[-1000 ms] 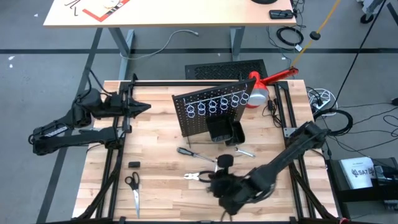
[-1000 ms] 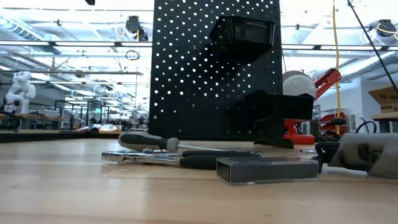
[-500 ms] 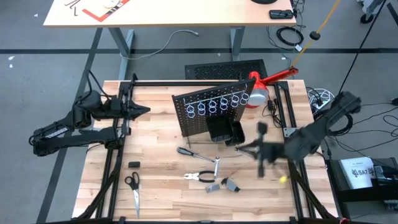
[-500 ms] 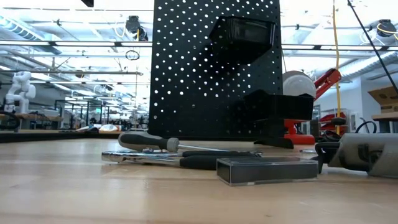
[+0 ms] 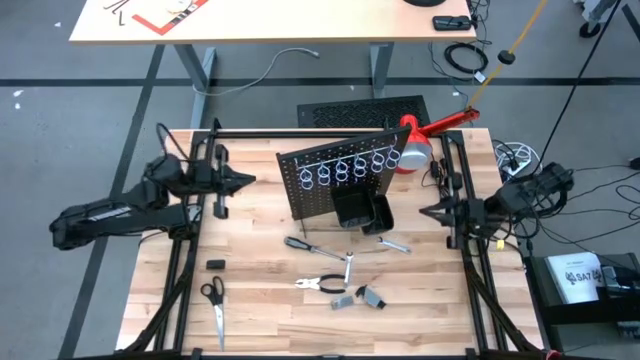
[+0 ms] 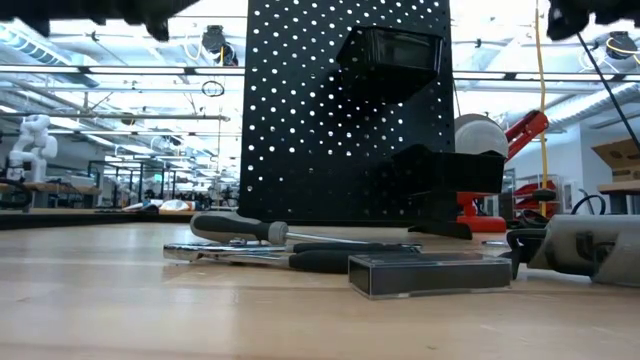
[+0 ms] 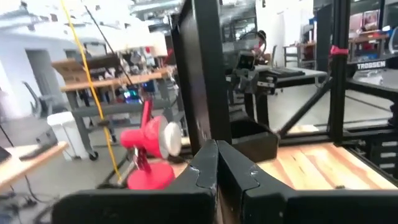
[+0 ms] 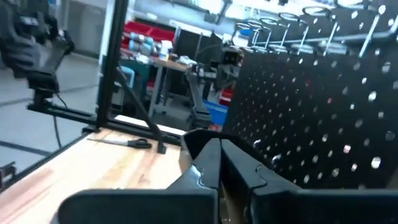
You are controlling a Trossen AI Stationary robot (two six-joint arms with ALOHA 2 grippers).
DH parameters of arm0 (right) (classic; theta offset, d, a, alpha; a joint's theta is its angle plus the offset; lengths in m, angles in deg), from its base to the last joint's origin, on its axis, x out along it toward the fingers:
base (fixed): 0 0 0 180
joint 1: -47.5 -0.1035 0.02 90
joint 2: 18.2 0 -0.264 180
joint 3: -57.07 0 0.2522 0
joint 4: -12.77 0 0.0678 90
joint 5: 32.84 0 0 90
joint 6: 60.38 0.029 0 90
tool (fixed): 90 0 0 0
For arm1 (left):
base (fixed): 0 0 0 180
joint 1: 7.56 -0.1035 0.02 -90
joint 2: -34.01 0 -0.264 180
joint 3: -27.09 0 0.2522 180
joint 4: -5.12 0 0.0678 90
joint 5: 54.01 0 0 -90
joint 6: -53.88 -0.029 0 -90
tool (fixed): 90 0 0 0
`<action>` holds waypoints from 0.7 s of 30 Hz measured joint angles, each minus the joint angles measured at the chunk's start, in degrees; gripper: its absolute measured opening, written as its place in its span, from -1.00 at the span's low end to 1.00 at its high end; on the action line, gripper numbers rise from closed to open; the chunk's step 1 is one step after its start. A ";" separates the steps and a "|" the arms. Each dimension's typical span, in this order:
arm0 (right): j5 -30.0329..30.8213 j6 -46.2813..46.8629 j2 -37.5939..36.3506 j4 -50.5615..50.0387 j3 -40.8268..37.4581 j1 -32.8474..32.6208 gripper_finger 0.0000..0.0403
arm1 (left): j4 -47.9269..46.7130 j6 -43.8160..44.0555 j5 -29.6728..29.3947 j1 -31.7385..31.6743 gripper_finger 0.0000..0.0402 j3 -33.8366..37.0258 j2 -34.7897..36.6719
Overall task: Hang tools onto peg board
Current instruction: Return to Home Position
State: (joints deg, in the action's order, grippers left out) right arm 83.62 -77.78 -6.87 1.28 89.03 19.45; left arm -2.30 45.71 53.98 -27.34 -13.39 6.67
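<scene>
I see left pincer (image 5: 247,181) closed at the worktop's (image 5: 255,255) left edge, right pincer (image 5: 422,211) closed at its right edge, peg board (image 5: 335,180) upright between them, tools (image 5: 322,284) lying loose on the wood before the board

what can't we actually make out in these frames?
Inside of the black box-shaped bin on the upright black perforated peg board: dark and too small in the high view; low view shows only its outside.
Small grey metal pieces: too small in the high view to identify.
Left gripper and right gripper: in the low view, cut off by the top edge.
</scene>
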 joint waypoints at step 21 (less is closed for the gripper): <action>-5.87 9.67 -10.16 2.71 -17.41 8.56 -1.00 | 20.16 7.87 -1.27 0.03 -0.98 21.31 -1.04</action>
State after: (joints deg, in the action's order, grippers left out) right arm 77.75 -68.11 -17.03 3.99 71.63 28.01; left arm 17.86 53.57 52.71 -27.31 7.92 5.63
